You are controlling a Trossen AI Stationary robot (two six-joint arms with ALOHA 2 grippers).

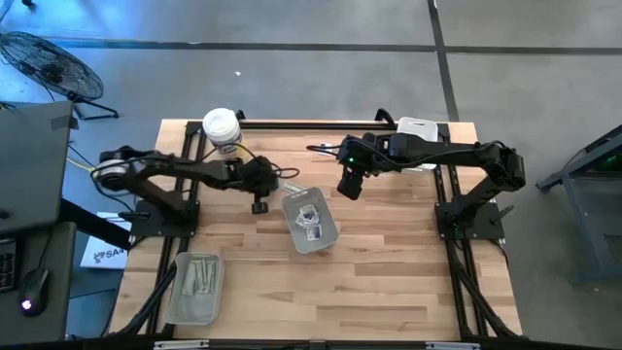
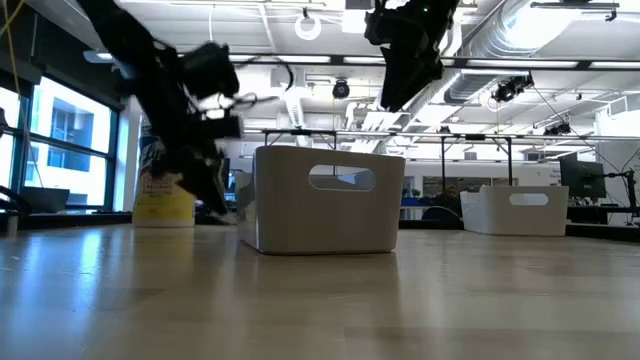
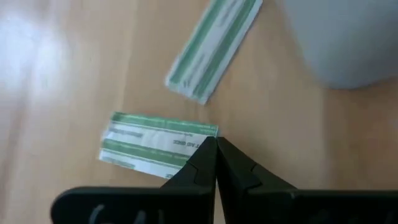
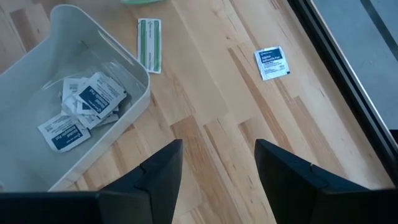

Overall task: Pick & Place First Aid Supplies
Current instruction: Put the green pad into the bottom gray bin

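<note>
A wooden table (image 1: 389,282) seen from above, with two dark robot arms. The left gripper (image 3: 216,144) is down at the tabletop near the centre, its fingers pressed together at the edge of a green-striped strip packet (image 3: 155,146); whether the packet is actually pinched cannot be told. A second strip packet (image 3: 214,46) lies just beyond it, apart. The right gripper (image 4: 217,155) hangs above the table at about 1 o'clock from the centre tray (image 1: 330,233), fingers half open and holding nothing. That tray holds several square white packets (image 4: 81,106). Another square packet (image 4: 272,63) lies loose on the wood. At 7 o'clock, a second tray (image 1: 180,309) holds strip packets (image 1: 201,275). A white-lidded tub (image 1: 222,127) stands at 11 o'clock.
</note>
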